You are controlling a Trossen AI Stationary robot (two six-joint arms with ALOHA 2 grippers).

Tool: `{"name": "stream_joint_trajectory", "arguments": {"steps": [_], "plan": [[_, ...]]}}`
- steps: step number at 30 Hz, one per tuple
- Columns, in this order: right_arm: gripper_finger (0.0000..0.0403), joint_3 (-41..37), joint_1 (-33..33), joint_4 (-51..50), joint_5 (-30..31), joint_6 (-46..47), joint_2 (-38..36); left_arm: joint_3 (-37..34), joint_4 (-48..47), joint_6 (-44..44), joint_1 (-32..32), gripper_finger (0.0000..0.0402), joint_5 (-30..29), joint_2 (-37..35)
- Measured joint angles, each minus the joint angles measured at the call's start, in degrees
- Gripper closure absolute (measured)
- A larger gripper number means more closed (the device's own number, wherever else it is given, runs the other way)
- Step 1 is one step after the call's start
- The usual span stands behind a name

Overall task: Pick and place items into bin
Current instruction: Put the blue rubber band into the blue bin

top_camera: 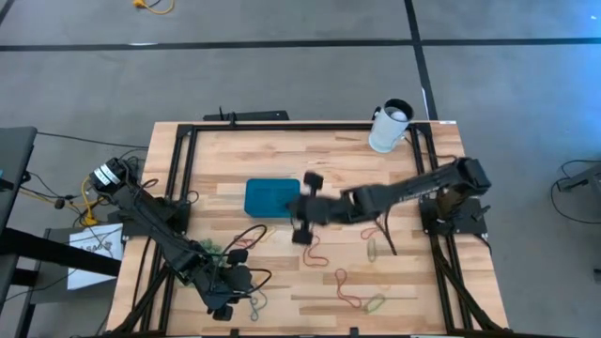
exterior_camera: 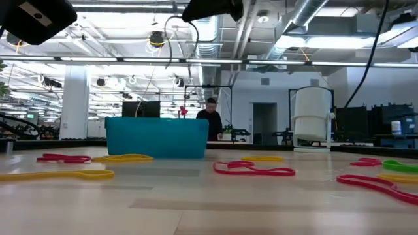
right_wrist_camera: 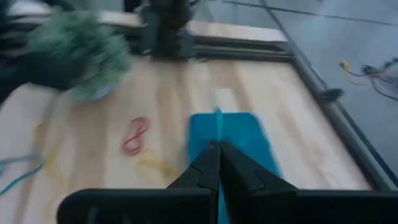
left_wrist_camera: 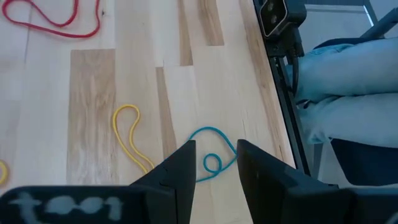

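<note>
Pale wooden planks make up the table [top_camera: 310,160], framed by dark rails, with an open workshop hall showing behind it in the low view. On the middle of the table sits the teal bin [top_camera: 270,197], a shallow tray; what lies inside it cannot be made out. Loops lie scattered around it: a red loop [top_camera: 313,252] and another red loop [top_camera: 345,287] toward the near edge, a yellow loop [left_wrist_camera: 129,134] and a teal-blue loop [left_wrist_camera: 211,154] near the left arm. The right gripper [top_camera: 302,208] hangs just beside the bin's right edge, its fingers [right_wrist_camera: 219,163] pressed together; whether a thin strand is pinched between them cannot be told. The left gripper [top_camera: 223,302] waits at the near left corner, fingers parted over the teal-blue loop. A white cup [top_camera: 390,126] stands at the far right. A fuzzy green ball [right_wrist_camera: 78,50] lies near the left arm.
</note>
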Motion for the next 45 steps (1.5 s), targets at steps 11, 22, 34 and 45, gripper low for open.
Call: {"name": "stream_joint_trajectory", "arguments": {"steps": [11, 22, 34, 45], "plan": [[0.0403, 0.21, -7.72, -1.02, -6.33, 4.54, 4.61, 0.02, -0.10, 0.02, 0.00, 0.0297, -0.01, 0.00], [0.0403, 0.12, -9.59, -1.24, -6.39, 6.43, 14.42, 0.04, -1.02, -0.27, -0.02, 0.0297, -0.06, 0.00], [0.0403, 0.05, -10.28, -5.45, -6.40, 9.63, 16.66, 0.04, -1.27, -0.57, -0.02, 0.0297, -0.06, 0.00], [0.0359, 0.09, -10.65, -5.39, -12.50, 10.14, 19.91, 0.04, -0.98, -0.94, -0.02, 0.0297, -0.04, 0.00]]}}
